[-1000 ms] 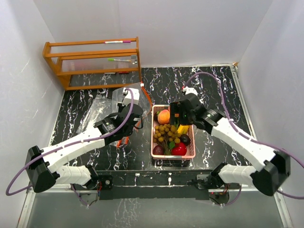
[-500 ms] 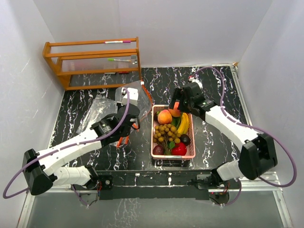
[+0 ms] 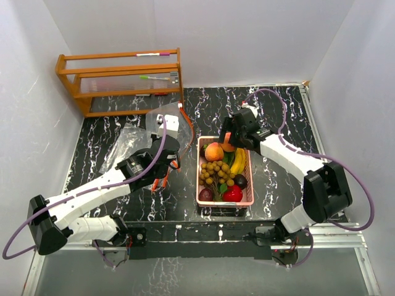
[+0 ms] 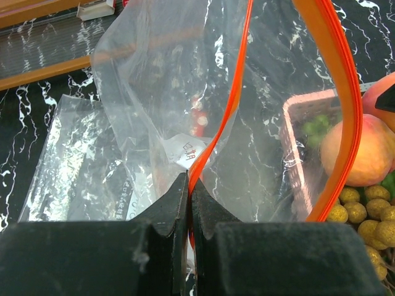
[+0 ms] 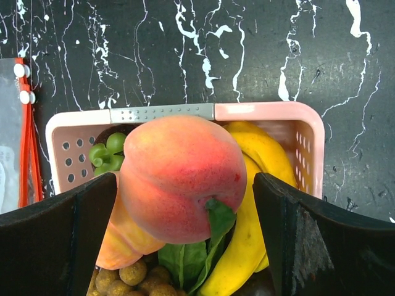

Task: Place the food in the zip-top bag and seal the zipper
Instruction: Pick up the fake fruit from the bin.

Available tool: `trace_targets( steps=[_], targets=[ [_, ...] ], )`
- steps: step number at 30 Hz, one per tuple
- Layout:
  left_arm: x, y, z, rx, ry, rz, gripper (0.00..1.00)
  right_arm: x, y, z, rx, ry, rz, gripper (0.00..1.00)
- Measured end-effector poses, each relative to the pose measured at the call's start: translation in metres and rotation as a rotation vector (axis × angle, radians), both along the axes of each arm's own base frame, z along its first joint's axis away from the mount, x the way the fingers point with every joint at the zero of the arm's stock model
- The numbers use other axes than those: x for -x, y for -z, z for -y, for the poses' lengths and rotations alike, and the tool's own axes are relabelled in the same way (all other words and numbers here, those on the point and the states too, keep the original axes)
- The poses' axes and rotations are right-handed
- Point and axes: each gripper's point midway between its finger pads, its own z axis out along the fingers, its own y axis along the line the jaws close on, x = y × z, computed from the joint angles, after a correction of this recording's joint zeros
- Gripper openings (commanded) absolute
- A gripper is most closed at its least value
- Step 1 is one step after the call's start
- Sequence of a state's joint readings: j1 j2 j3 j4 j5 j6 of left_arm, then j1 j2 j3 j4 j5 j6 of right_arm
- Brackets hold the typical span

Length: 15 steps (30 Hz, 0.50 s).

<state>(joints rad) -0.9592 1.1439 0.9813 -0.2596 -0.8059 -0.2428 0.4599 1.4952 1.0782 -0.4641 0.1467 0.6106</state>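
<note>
A pink basket (image 3: 250, 185) holds the food: a peach (image 3: 214, 151), tan longans (image 3: 216, 172), bananas (image 3: 238, 161), a red fruit (image 3: 232, 194) and dark purple fruits (image 3: 206, 195). My right gripper (image 3: 229, 140) is over the basket's far end. In the right wrist view it (image 5: 185, 180) is open, its fingers either side of the peach (image 5: 179, 157), with a gap at the right finger. My left gripper (image 3: 174, 153) is shut on the orange zipper edge (image 4: 345, 92) of the clear zip-top bag (image 4: 160, 80) and holds it up left of the basket, mouth open.
A wooden rack (image 3: 123, 77) stands at the back left. A second clear plastic bag (image 3: 123, 143) lies flat on the black marble table behind my left arm. White walls close in the left, right and back sides.
My right gripper has come down over the basket's far end and now straddles the peach. My left gripper has hardly moved, with the bag still held.
</note>
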Motion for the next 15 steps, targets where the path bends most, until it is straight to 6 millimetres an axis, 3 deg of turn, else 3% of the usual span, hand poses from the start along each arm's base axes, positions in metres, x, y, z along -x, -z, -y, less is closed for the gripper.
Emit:
trace_targets(
  steps=[9,12,15],
  targets=[
    [0.001,0.000,0.001,0.006,0.008,-0.003,0.00,-0.005,0.012,-0.006,-0.002,-0.020,-0.014,0.80],
    [0.001,-0.002,0.000,0.013,0.009,0.001,0.00,-0.005,0.014,-0.009,-0.011,-0.030,-0.020,0.64],
    [0.003,-0.003,-0.001,0.021,0.012,0.005,0.00,-0.005,0.014,-0.010,-0.017,-0.036,-0.019,0.59]
  ],
)
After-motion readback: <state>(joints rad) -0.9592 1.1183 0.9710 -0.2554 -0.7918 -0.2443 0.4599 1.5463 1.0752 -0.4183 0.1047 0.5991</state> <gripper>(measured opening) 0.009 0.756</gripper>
